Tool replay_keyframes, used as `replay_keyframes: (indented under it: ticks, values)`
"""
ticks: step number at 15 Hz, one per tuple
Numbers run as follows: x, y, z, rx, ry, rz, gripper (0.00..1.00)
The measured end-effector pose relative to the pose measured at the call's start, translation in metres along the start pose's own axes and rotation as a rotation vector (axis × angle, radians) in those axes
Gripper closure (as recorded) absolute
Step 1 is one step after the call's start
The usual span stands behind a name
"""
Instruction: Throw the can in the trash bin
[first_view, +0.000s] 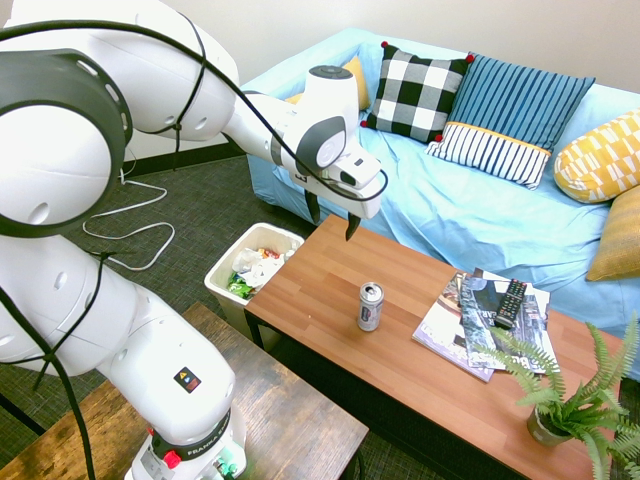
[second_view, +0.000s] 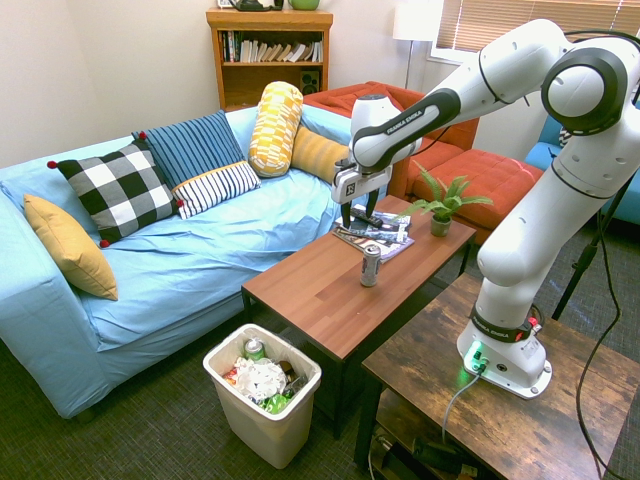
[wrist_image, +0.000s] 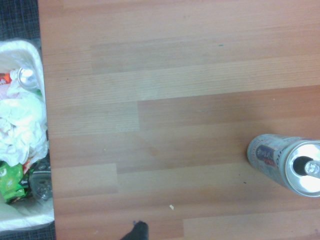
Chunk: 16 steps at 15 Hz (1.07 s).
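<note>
First exterior view: the gripper (first_view: 331, 223) hangs with jaws apart and empty. The can (first_view: 370, 306) stands upright below them, offset away from the trash bin (first_view: 222, 268).

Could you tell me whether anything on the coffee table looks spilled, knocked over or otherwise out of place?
Nothing spilled: the can stands upright on the coffee table, opened. The remote rests across the overlapping magazines.

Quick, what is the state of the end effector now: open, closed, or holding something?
End effector: open, holding nothing, above the table; the can stands apart from it.
</note>
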<state>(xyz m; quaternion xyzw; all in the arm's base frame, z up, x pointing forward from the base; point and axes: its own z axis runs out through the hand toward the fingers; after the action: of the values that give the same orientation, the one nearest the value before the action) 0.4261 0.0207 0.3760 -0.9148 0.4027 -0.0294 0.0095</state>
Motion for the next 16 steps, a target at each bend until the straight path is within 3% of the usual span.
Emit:
replay_keyframes:
  ticks: [5,12,16]
  values:
    - [0.016,0.009,0.013,-0.031,0.016,0.050,0.00]
    - [0.057,0.031,0.079,-0.091,0.061,0.230,0.00]
    - [0.073,0.044,0.117,-0.103,0.036,0.275,0.00]
